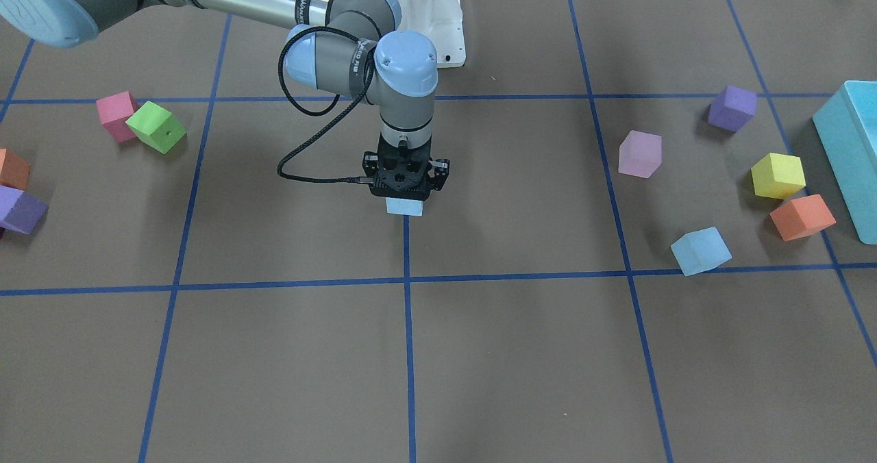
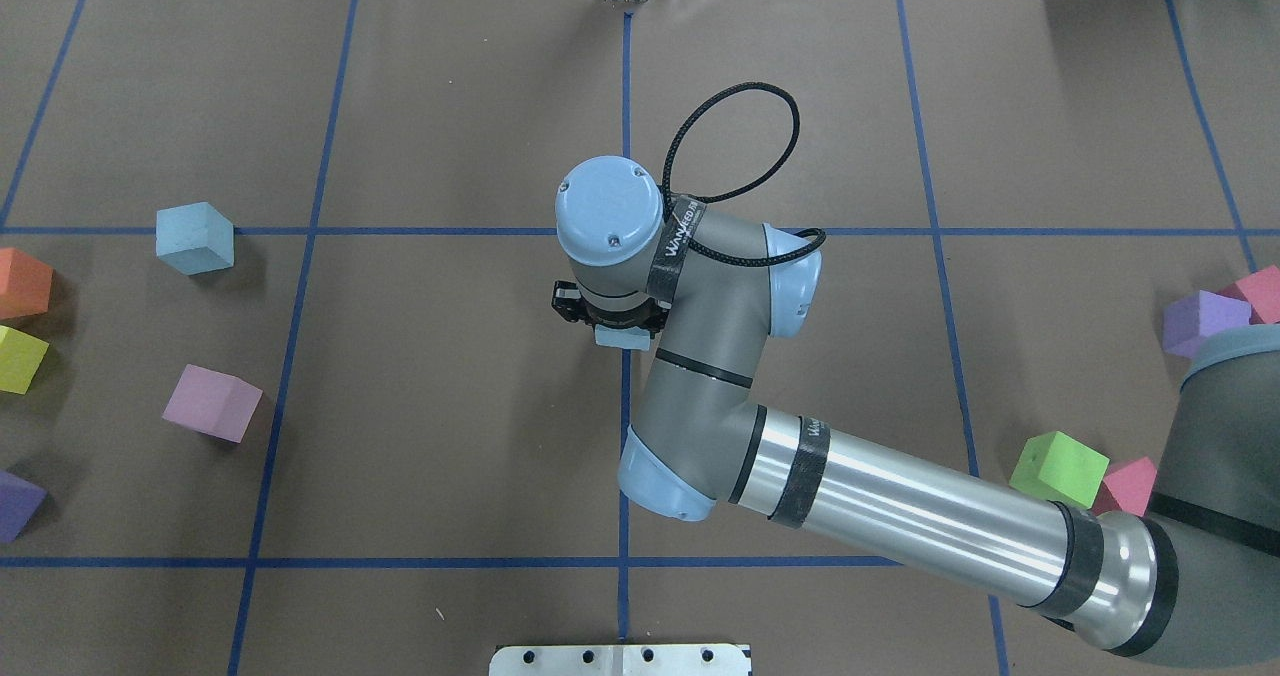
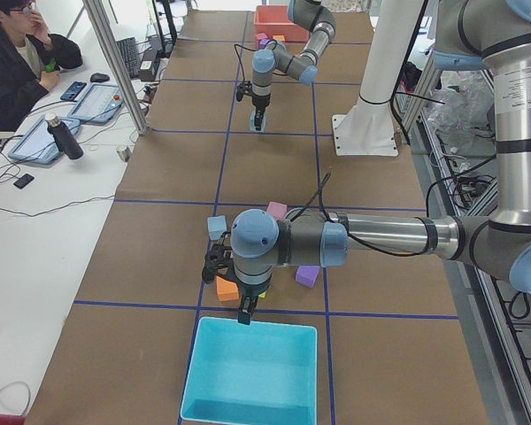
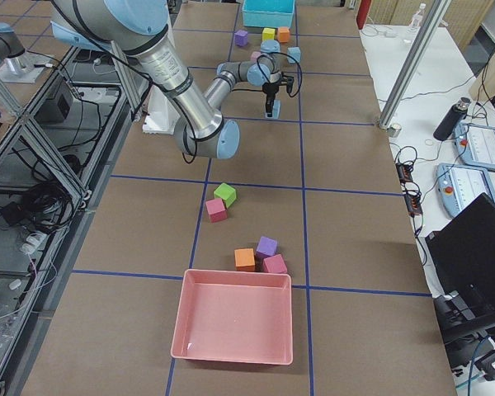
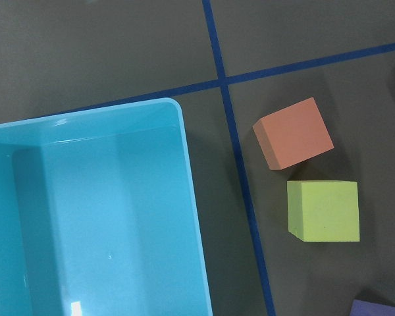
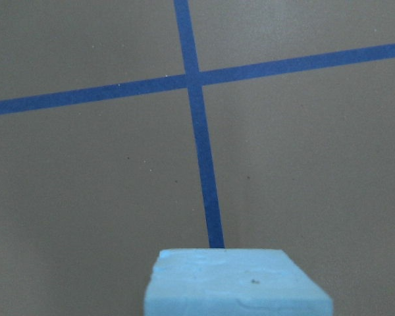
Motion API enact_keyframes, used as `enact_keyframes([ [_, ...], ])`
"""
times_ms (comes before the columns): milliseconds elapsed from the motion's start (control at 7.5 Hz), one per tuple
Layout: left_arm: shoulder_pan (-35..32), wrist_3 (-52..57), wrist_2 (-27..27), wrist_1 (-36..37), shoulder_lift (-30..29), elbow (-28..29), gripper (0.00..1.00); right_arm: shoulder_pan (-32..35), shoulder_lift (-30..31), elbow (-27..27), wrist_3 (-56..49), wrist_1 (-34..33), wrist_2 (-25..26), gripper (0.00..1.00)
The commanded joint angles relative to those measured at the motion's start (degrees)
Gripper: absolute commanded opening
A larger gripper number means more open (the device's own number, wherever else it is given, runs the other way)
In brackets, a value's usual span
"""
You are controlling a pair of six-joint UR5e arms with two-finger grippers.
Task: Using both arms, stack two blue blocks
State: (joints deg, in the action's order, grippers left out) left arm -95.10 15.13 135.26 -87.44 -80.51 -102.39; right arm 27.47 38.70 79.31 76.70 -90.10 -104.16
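Your right pincer (image 1: 404,192) points straight down over the middle of the surface (image 1: 521,367), clenched on the held block (image 1: 404,207). That blue cube hangs right on the centre tape line (image 1: 409,353). Its faces are square to the grid, and in the right wrist view its front edge runs level across the picture while the tape leads straight away from it. All its sides are equal, so no axis is longer than another. You cannot tell from these views whether its underside touches the surface.

The free block (image 1: 700,251) lies on the robot's left half, well apart from the held one. It rests flat with one corner on a cross line of tape and is turned askew to the grid.

Your left pincer (image 3: 245,312) hangs, pointing down, at the near rim of the teal box (image 3: 248,376). Only the side view shows it, so whether it is released or clenched cannot be told. Its wrist camera looks down on the box corner, with an orange cube (image 5: 293,133) and a yellow cube (image 5: 322,210) just beside it.
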Motion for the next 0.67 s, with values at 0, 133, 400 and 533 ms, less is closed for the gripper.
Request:
enact_keyframes([
  [0, 0.0, 0.0, 0.0, 0.0, 0.0, 0.0, 1.00, -0.2, -0.1, -1.3, -1.5, 0.0, 0.2, 0.30],
  [133, 0.0, -0.1, 0.0, 0.0, 0.0, 0.0, 1.00, -0.2, 0.0, -1.4, -1.5, 0.1, 0.2, 0.43],
  [400, 0.0, -0.1, 0.0, 0.0, 0.0, -0.1, 1.00, -0.6, -0.1, -1.8, -1.5, 0.1, 0.3, 0.67],
  [533, 0.0, -0.1, 0.0, 0.0, 0.0, 0.0, 1.00, -0.8, -0.1, -2.5, -1.4, 2.4, 0.6, 0.69],
])
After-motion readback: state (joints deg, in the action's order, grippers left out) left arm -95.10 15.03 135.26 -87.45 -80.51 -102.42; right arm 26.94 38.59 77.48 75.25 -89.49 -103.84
